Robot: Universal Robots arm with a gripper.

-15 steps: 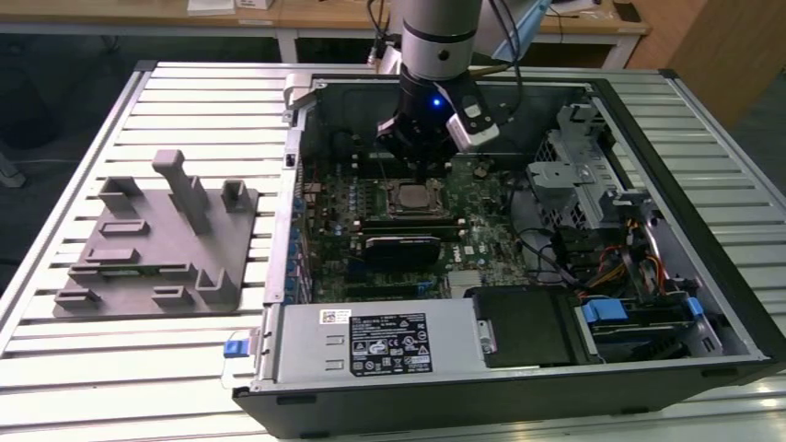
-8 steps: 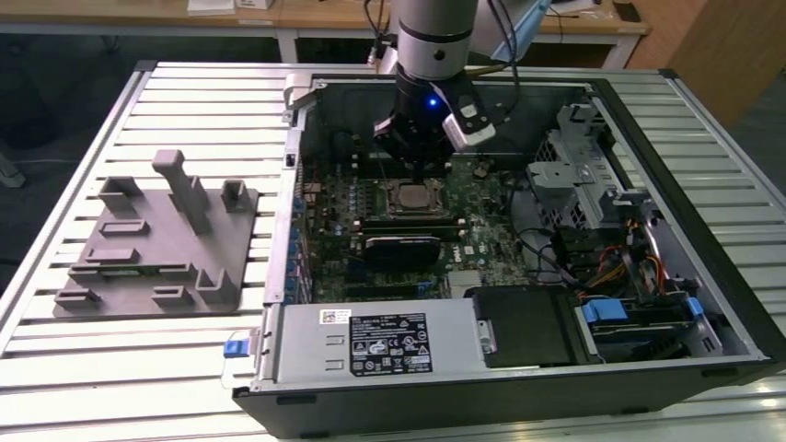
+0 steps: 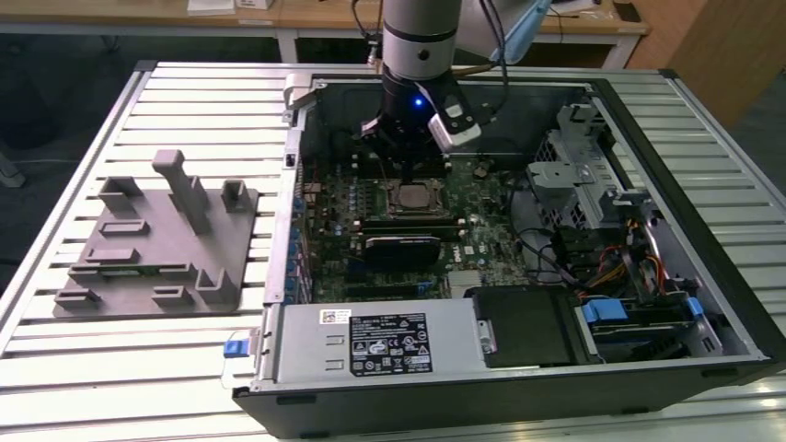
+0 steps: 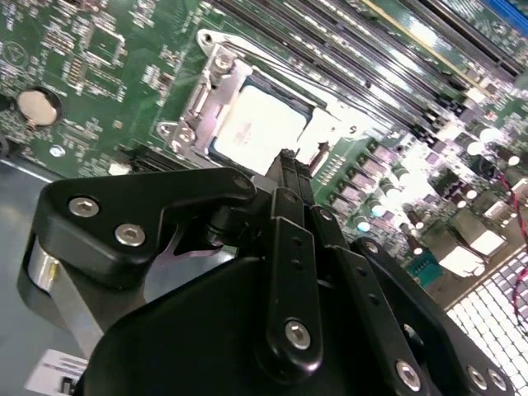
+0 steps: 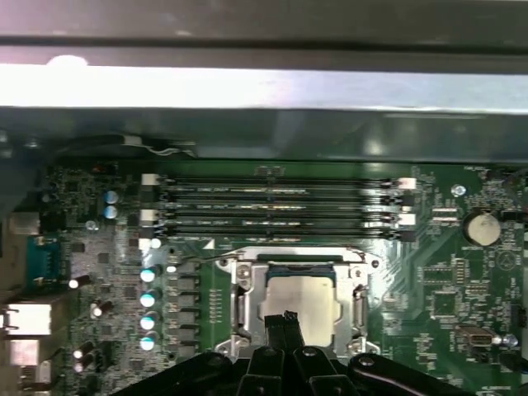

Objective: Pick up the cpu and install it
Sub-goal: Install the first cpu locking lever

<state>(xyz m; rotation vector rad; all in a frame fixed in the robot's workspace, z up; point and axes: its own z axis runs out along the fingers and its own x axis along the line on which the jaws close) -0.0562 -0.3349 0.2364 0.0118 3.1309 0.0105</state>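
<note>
From my station I see the arm reaching down into the open computer case [image 3: 491, 405], which lies on a slatted metal table [image 3: 123, 368]. The gripper [image 3: 410, 175] hangs directly over the processor socket on the green motherboard [image 3: 485, 244].

The cpu [image 3: 411, 195] lies flat in that socket, silvery top up. In both wrist views it sits square inside the metal socket frame [image 5: 243, 297], beside the row of long memory slots [image 5: 280, 206]. The cpu [image 5: 301, 301] [image 4: 256, 132] is not in the gripper's grasp.

The gripper [image 5: 285, 320] [image 4: 286, 161] is clenched: its two black fingertips are pressed together with nothing between them, their tips just over one edge of the chip. I cannot tell whether they touch its surface.

Out on the table, toward the exterior view's left and well apart from the case, stands the grey plastic fixture [image 3: 160, 249] with its upright posts.
</note>
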